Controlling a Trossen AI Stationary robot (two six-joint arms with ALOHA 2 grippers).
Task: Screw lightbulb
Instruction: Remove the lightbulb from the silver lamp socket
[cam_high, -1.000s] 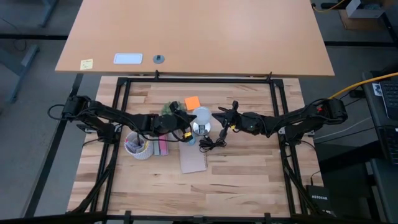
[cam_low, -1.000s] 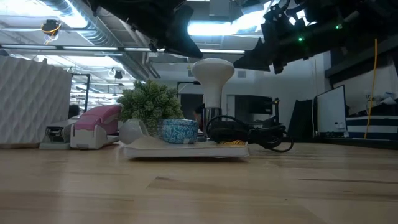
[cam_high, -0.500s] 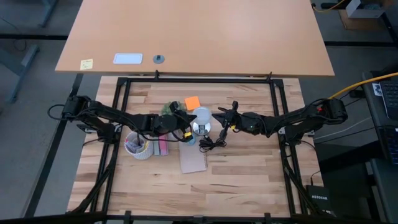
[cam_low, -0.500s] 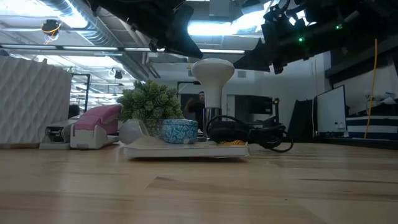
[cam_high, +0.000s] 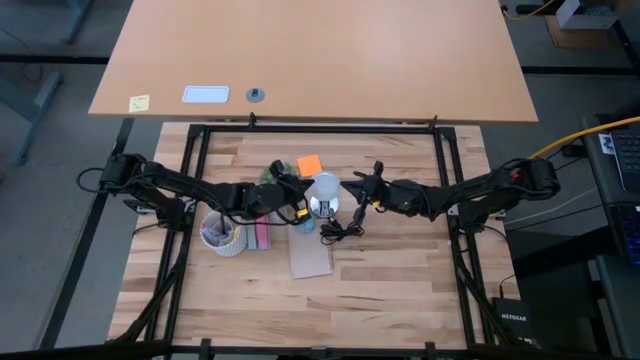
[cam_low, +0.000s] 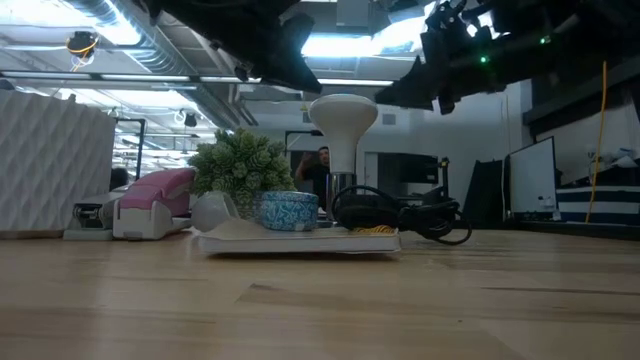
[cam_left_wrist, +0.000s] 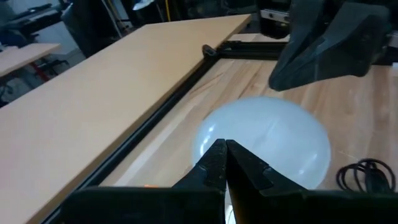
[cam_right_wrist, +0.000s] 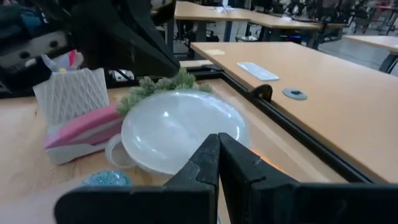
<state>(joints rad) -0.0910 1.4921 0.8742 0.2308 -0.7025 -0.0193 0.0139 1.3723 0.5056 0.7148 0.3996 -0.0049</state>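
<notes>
The lightbulb (cam_high: 323, 186) stands upright near the table's middle, its frosted globe (cam_low: 342, 113) on top and its neck down in the silver socket (cam_high: 322, 207). My left gripper (cam_high: 303, 193) is shut and hovers just left of the globe and a little above it; its shut fingertips (cam_left_wrist: 223, 154) point at the globe (cam_left_wrist: 267, 140). My right gripper (cam_high: 351, 191) is shut too, close on the globe's right side (cam_right_wrist: 180, 127). In the low view both tips (cam_low: 313, 86) (cam_low: 386, 102) stand slightly clear of the globe.
A black cord (cam_high: 340, 229) coils beside the socket. A notepad (cam_high: 310, 257), a white ribbed cup of pens (cam_high: 221, 236), a pink stapler (cam_high: 261, 236), a small green plant (cam_low: 240, 165), a blue bowl (cam_low: 287, 210) and an orange note (cam_high: 309, 163) crowd the left. A person moves behind the table.
</notes>
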